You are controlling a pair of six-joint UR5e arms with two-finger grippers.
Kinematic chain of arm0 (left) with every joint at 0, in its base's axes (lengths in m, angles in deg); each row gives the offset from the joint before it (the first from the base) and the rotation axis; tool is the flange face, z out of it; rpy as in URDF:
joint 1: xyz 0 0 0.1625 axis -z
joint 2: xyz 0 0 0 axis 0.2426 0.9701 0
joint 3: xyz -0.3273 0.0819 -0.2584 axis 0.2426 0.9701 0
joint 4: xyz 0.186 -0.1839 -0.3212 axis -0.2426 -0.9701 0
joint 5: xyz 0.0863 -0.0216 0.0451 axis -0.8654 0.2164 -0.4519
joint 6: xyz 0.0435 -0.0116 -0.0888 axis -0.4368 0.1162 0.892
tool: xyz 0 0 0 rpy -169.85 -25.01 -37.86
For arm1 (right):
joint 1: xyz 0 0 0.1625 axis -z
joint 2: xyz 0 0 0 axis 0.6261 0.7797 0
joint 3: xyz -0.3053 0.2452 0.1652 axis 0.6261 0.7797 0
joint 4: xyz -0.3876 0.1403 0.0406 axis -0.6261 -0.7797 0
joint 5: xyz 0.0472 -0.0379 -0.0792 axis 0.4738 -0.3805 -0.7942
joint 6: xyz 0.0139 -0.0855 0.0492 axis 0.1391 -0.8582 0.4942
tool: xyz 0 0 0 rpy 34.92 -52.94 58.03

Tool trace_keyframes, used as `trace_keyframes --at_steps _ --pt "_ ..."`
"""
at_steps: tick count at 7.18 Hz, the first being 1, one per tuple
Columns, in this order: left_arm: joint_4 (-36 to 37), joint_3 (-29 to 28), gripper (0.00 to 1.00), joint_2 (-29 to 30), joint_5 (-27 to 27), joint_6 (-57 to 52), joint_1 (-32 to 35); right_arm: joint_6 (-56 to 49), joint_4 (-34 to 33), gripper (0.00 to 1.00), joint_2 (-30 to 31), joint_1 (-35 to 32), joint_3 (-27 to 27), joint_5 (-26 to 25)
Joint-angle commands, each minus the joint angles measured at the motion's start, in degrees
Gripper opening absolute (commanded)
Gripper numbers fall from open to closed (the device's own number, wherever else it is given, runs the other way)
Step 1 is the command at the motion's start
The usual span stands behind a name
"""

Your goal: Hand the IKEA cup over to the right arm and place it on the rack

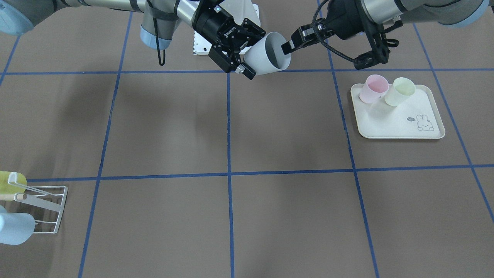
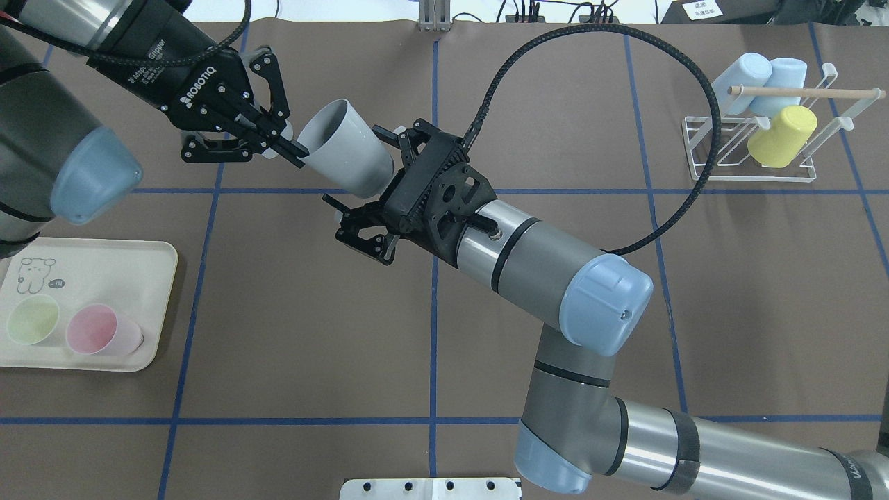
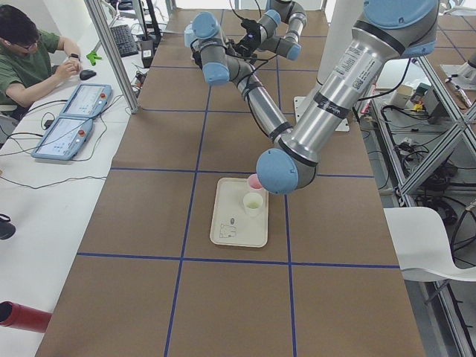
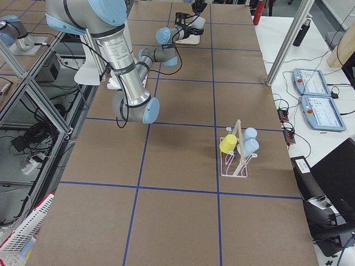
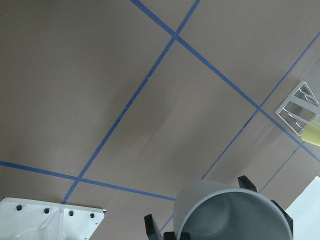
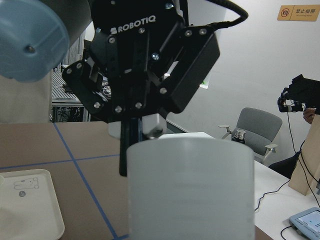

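Hanging above the table [image 2: 555, 104], the IKEA cup [image 2: 342, 147] is pinched at its rim by the left gripper [image 2: 292, 144], while the right gripper [image 2: 366, 185], spread around its base, should clamp squarely before the left releases.

Smooth matt plastic cup [image 2: 347, 149]

My left gripper [image 2: 297, 148] pinches the pale grey plastic cup [image 2: 347, 158] by its rim. On my right gripper [image 2: 363, 182] the fingers [image 2: 361, 242] are spread wide around the cup's bottom end.
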Motion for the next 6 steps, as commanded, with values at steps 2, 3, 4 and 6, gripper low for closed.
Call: trace_keyframes --at_steps 2,3,4,6 --pt "0.0 -0.24 0.0 0.02 -0.1 -0.17 -0.22 0.0 -0.09 0.68 0.26 0.0 -0.12 0.0" --pt "0.0 -0.33 0.0 0.02 -0.1 -0.18 -0.22 0.0 -0.09 0.66 0.18 0.0 -0.12 0.0" --pt "0.0 -0.42 0.0 0.02 -0.18 -0.26 -0.22 0.0 -0.09 0.62 0.17 -0.09 -0.12 0.0" --pt "-2.1 -0.95 1.0 0.45 -0.18 -0.97 -0.31 -0.26 -0.26 0.58 0.35 0.0 -0.12 -1.05"
